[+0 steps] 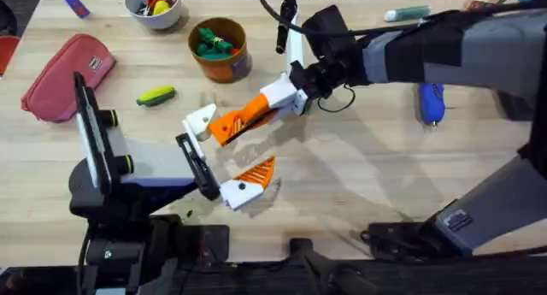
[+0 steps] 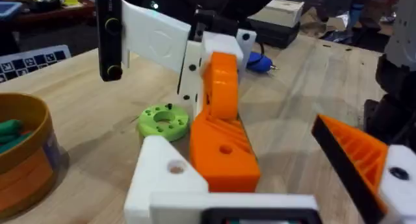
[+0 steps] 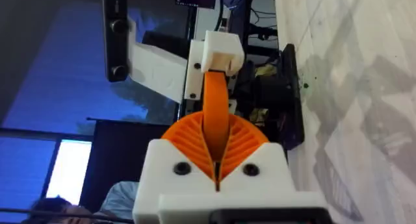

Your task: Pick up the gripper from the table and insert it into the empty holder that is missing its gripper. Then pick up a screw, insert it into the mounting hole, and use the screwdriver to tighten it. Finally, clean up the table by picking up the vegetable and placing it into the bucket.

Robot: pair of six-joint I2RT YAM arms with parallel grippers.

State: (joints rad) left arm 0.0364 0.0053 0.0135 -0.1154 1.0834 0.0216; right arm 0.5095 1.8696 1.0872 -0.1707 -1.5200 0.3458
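My right gripper (image 1: 261,109) reaches across the middle and is shut on the orange gripper (image 1: 235,122), seen edge-on between its ribbed pads (image 3: 244,143). The gripper's ribbed end (image 2: 224,156) rests against the side of the white empty holder (image 2: 162,175) on my left arm; I cannot tell whether it is seated. My left gripper (image 1: 229,150) is open, its other finger (image 2: 354,152) carrying its own orange pad. The yellow vegetable (image 1: 155,96) lies left of the orange-brown bucket (image 1: 220,51). The blue screwdriver (image 1: 430,103) lies at the right. A screw stands in the green disc.
A green disc (image 2: 163,120) lies on the table beyond the holder. The white bowl with scissors (image 1: 155,6) and a teal marker (image 1: 406,14) sit along the far edge. A pink pouch (image 1: 64,73) lies at the left. Dark green toys fill the bucket.
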